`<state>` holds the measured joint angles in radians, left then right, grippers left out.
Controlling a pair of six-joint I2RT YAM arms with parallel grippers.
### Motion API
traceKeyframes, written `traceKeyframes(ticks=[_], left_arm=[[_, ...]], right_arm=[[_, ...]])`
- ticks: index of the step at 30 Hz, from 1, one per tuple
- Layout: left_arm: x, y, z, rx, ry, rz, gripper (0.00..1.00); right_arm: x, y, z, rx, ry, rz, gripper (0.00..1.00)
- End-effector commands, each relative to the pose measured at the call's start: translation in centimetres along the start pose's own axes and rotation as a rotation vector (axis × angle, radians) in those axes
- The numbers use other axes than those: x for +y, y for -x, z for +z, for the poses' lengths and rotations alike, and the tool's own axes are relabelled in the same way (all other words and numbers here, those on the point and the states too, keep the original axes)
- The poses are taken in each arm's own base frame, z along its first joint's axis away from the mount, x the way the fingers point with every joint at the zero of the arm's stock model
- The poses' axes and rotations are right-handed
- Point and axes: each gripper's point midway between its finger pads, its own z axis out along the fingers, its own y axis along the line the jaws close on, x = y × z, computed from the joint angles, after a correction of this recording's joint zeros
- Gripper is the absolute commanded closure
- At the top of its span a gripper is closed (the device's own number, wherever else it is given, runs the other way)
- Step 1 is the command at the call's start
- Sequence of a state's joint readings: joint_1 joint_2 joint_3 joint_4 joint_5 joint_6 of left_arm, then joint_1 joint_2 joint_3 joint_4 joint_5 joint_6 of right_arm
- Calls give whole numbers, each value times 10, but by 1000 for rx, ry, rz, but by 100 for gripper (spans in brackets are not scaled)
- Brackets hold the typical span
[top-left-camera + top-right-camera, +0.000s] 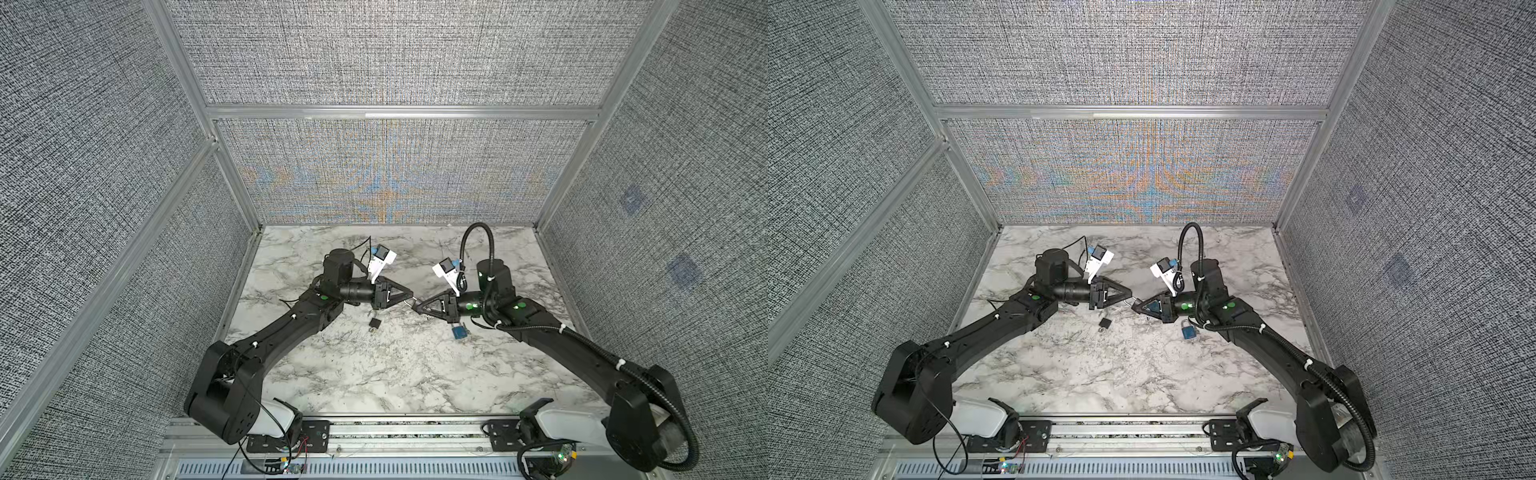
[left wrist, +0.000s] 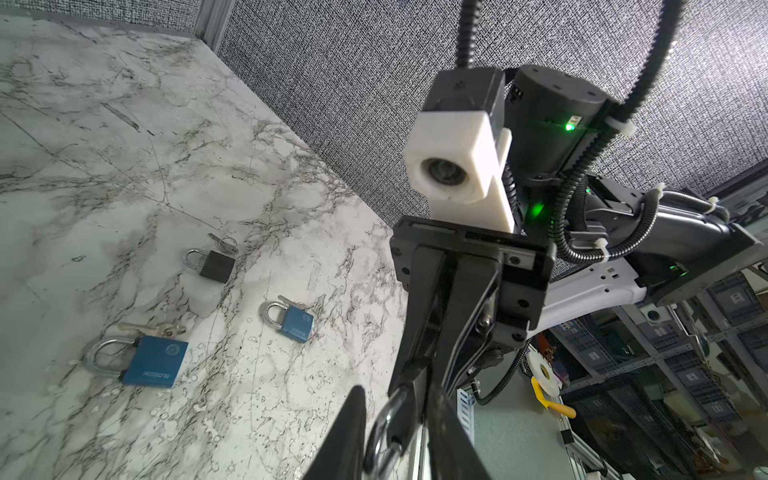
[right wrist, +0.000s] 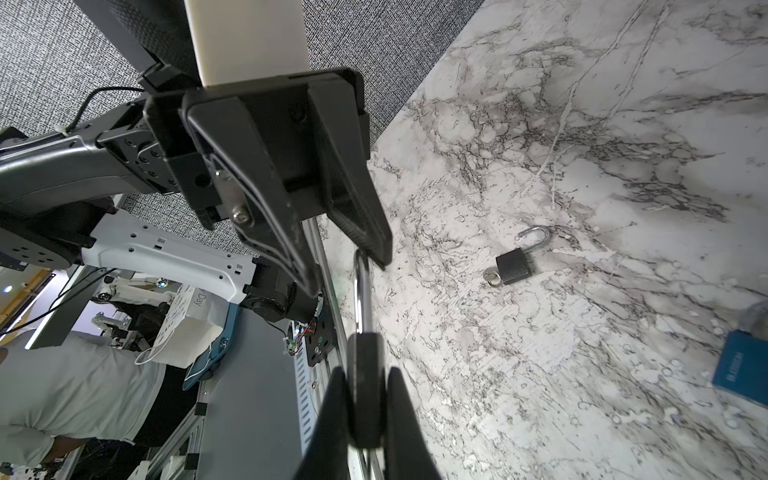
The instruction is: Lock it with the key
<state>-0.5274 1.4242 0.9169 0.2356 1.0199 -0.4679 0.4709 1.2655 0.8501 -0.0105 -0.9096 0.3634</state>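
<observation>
Arms reach in from both sides of the marble worktop (image 1: 374,374), forearms angled inward, wrists about level, tips meeting nose to nose above its middle. The left claw (image 1: 412,296) points at the right arm. The right claw (image 1: 417,306) points back at it.

Right claw: fingers pressed on the body of a small black padlock (image 3: 365,386), which is carried clear of the worktop. Its steel shackle (image 3: 361,291) sticks out toward the left claw.

Left claw: fingers (image 3: 370,232) narrowly spread. The shackle end sits between them, against one finger, with a gap showing to the other. No pinch on it.

On the worktop, below the meeting point:
- A second black padlock (image 1: 376,323) lies flat with its shackle swung open and a key ring (image 3: 492,277) touching its body.
- A small blue padlock (image 2: 295,325) lies flat near it.
- A larger blue padlock (image 2: 153,365) lies flat, with keys (image 2: 153,329) just beside its shackle.
- A third black padlock lies flat.

All four lie apart from each other and from both claws.
</observation>
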Motion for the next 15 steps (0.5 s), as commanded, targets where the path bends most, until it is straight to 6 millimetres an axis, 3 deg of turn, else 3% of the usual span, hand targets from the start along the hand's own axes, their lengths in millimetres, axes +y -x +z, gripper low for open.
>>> traceKeyframes(ticks=[1,15], left_arm=[[0,0,0,-1,-1,14,72],[3,-4,0,3,7,5,77]], right_arm=[[3,5,-1,-17,18,-18,100],[5,7,-2,-23,23,-17,100]])
